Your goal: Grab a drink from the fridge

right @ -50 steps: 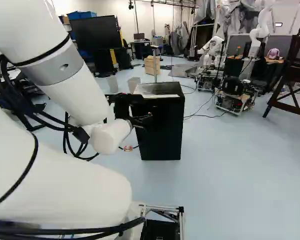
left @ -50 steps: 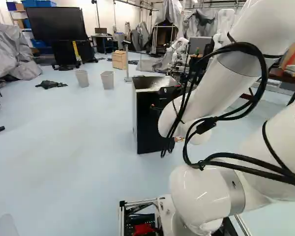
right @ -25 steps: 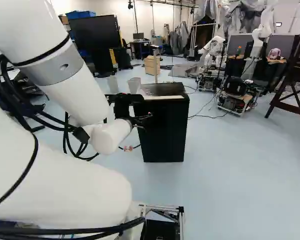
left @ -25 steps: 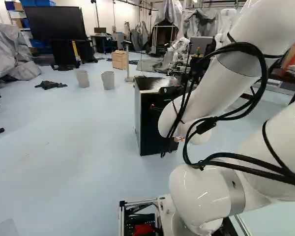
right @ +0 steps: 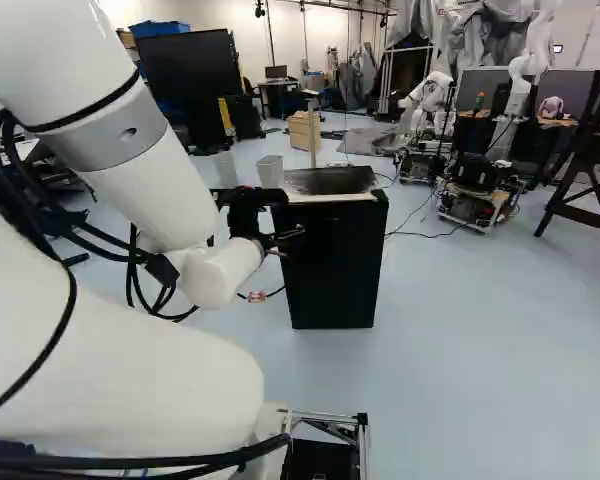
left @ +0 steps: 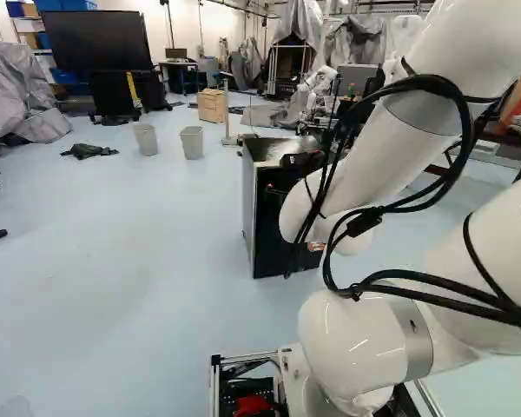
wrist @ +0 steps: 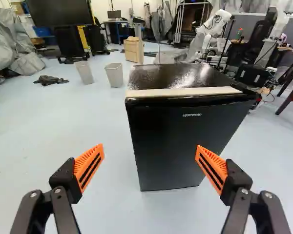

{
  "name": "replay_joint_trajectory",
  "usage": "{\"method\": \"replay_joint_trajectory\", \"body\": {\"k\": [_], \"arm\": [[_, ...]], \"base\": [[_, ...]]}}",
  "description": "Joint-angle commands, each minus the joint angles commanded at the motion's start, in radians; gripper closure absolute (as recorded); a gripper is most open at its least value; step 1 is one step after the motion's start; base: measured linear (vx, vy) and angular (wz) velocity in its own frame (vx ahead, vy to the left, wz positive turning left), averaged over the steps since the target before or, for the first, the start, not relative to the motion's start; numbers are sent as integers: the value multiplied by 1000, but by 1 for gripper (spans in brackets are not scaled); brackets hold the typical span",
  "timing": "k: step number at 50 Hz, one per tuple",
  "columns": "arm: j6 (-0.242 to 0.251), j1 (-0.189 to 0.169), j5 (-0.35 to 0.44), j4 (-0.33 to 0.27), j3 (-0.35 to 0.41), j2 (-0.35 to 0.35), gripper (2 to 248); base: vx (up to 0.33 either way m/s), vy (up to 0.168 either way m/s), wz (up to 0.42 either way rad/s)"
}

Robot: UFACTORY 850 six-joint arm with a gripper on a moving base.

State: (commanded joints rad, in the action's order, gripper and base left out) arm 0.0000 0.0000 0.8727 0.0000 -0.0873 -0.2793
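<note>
In the right base view my gripper [right: 290,243] is held out in front of the black fridge [right: 332,262], overlapping its upper left edge. Seen from the wrist, the gripper [wrist: 150,163] stands open, its orange pads wide apart with only air between them. Ahead of the fingers is the fridge [wrist: 185,141], its dark front door shut and a pale strip [wrist: 183,91] along the top's front edge. The door shows beyond the gap between the fingers, apart from both. The fridge's inside is hidden, and no drink is in view.
Two pale bins [wrist: 114,74] [wrist: 84,72] and a wooden drawer unit [wrist: 133,50] stand behind the fridge. Dark cloth [wrist: 51,80] lies on the floor [right: 460,330]. Another robot [right: 427,105] is farther back. A dark wooden frame [right: 583,180] stands at the right of the right base view.
The base has moved: the fridge appears slightly nearer and farther right in both base views. My arm holds its pose against its lowest joint, and the fridge door has stayed shut.
</note>
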Motion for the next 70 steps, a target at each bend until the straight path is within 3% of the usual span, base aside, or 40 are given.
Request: {"method": "replay_joint_trajectory", "body": {"k": [39,70], "arm": [[0,3,0,0,0,0,3],[0,89,12,89,-68,79,3]], "base": [[30,29,-5],[0,0,0]]}}
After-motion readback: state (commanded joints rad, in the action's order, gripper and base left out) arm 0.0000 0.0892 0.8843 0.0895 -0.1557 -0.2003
